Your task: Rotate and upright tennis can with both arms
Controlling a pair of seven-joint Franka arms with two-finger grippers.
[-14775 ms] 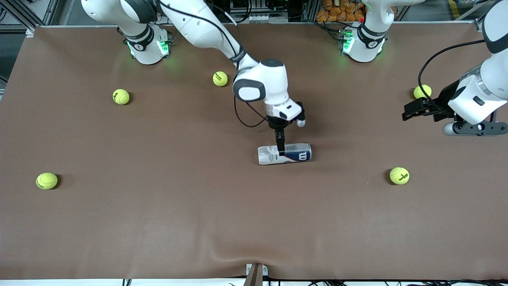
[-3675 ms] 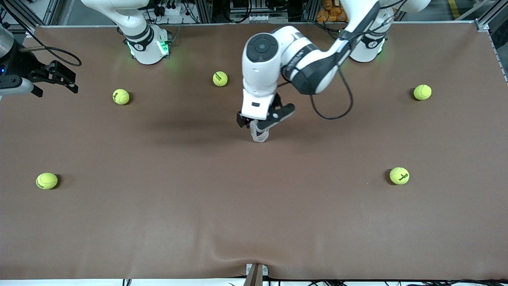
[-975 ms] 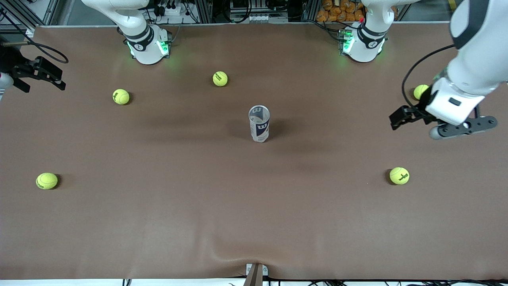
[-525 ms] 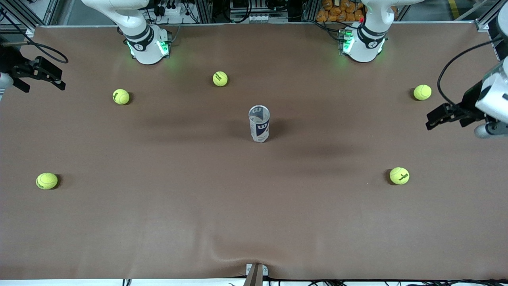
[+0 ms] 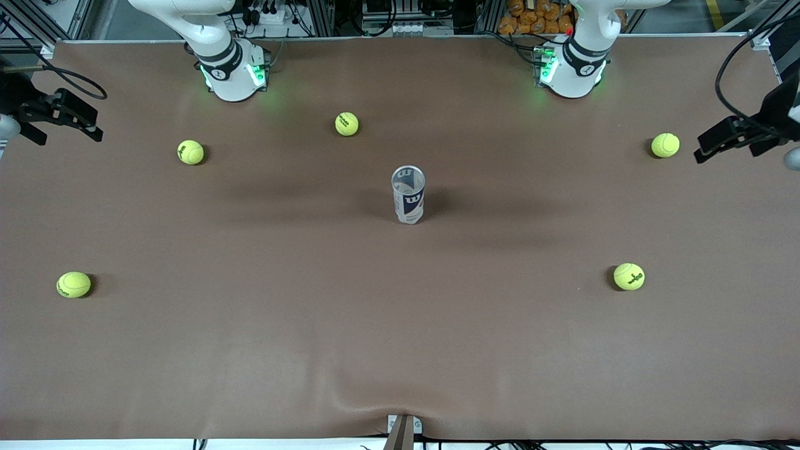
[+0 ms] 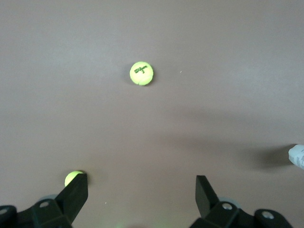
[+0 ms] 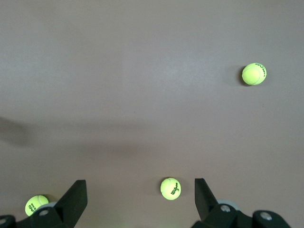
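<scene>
The tennis can (image 5: 408,201), a clear tube with a white and dark-blue "W" label, stands upright on the brown table mid-way between the two arms, with nothing touching it. A sliver of it shows at the edge of the left wrist view (image 6: 298,156). My left gripper (image 5: 709,145) is open and empty, up in the air over the left arm's end of the table; its wrist view (image 6: 140,187) shows bare table between the jaws. My right gripper (image 5: 94,125) is open and empty, waiting over the right arm's end of the table (image 7: 140,187).
Several yellow-green tennis balls lie scattered on the table: one (image 5: 347,124) farther from the camera than the can, two (image 5: 190,152) (image 5: 74,284) toward the right arm's end, two (image 5: 665,145) (image 5: 629,276) toward the left arm's end. The brown mat (image 5: 400,350) covers the table.
The left gripper let go of the upright can and has drawn back to the left arm's end of the table, still moving outward. The right arm has drawn back to its own end.
</scene>
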